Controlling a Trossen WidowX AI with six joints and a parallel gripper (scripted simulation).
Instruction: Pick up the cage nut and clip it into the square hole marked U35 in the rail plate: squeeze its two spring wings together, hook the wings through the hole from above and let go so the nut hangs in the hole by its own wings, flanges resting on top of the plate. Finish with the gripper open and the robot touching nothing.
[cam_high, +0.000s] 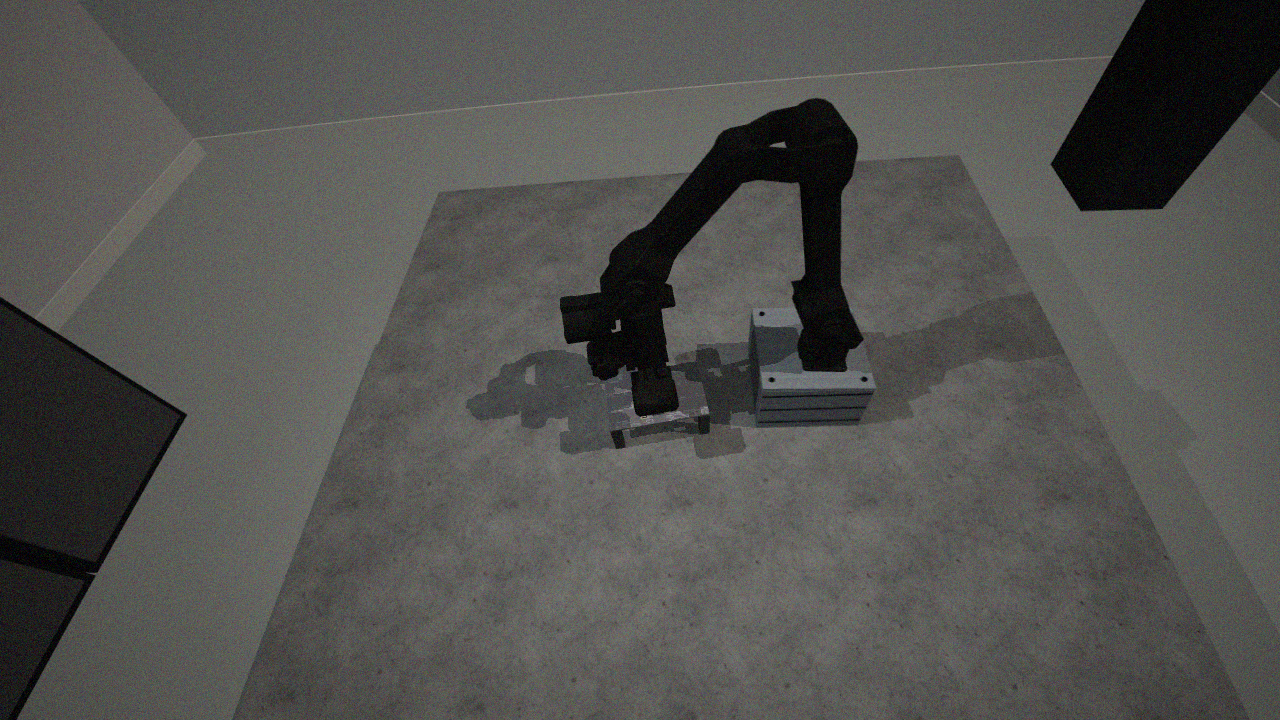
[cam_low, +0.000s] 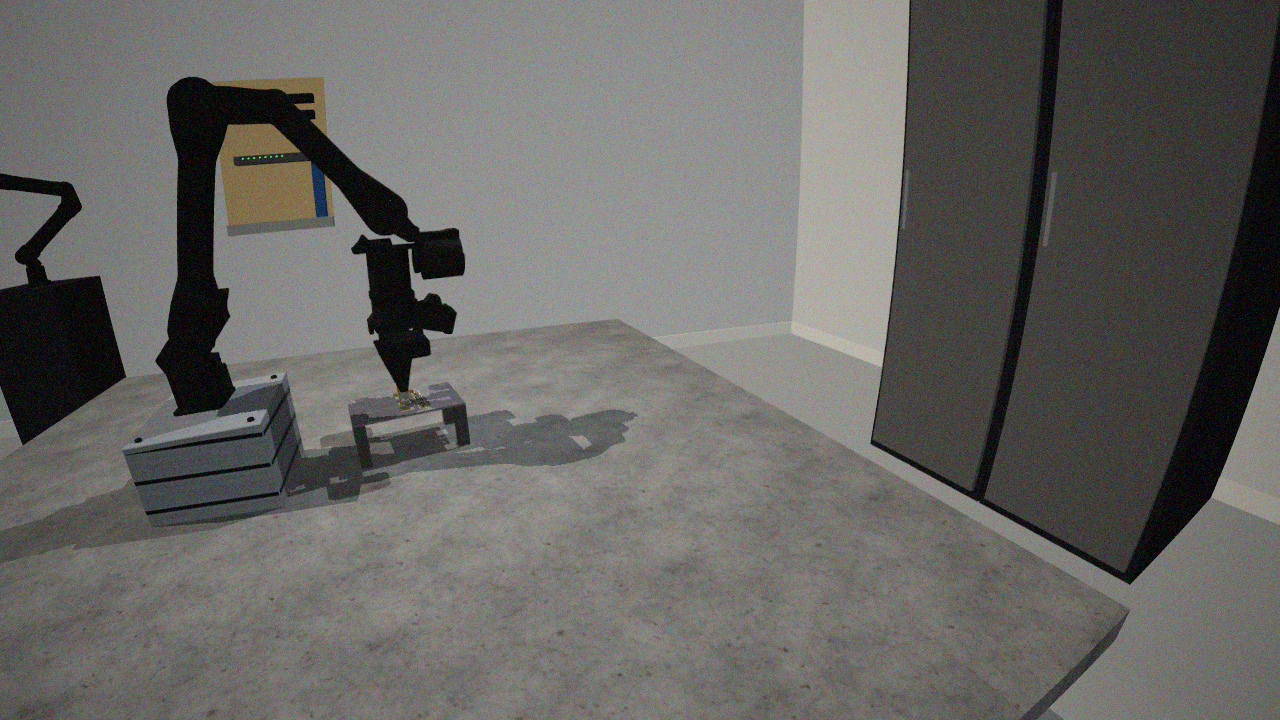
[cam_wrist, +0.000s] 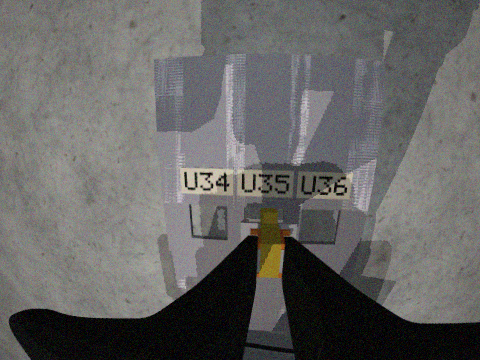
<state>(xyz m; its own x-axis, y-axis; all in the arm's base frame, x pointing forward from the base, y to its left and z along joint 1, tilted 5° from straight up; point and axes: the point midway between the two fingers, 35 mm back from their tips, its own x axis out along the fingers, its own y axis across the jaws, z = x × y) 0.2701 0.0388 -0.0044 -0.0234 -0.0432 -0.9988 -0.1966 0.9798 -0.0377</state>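
A small cage nut (cam_low: 411, 391) (cam_wrist: 270, 260), yellow with orange edges, is pinched between the dark fingertips of the gripper (cam_low: 404, 388) (cam_wrist: 270, 246), over the middle of a grey rail plate (cam_high: 693, 411) (cam_low: 365, 410) (cam_wrist: 200, 150) raised on short legs. In the wrist view it is seen at the hole marked U35 (cam_wrist: 265, 184), between the square openings under U34 (cam_wrist: 206, 181) and U36 (cam_wrist: 324, 185); whether its wings have been hooked through cannot be told. The nut is judged to be light and of thin metal, stiff in the body but springy at the wings, and not fragile, though smooth enough to be twisted or shot out if pinched off centre. It is best taken by the two wings, squeezed evenly from opposite sides, with the flanges left free to be rested on the plate. The labels and the nut's alignment are given only by the wrist view, where height above the plate is hard to judge. By the exterior view the fingers are shown pointing down, low at the plate's top, and the legs are shown standing on the grey table (cam_high: 626, 573) (cam_low: 680, 555) (cam_wrist: 75, 150). From the top view the nut is hidden by the gripper.
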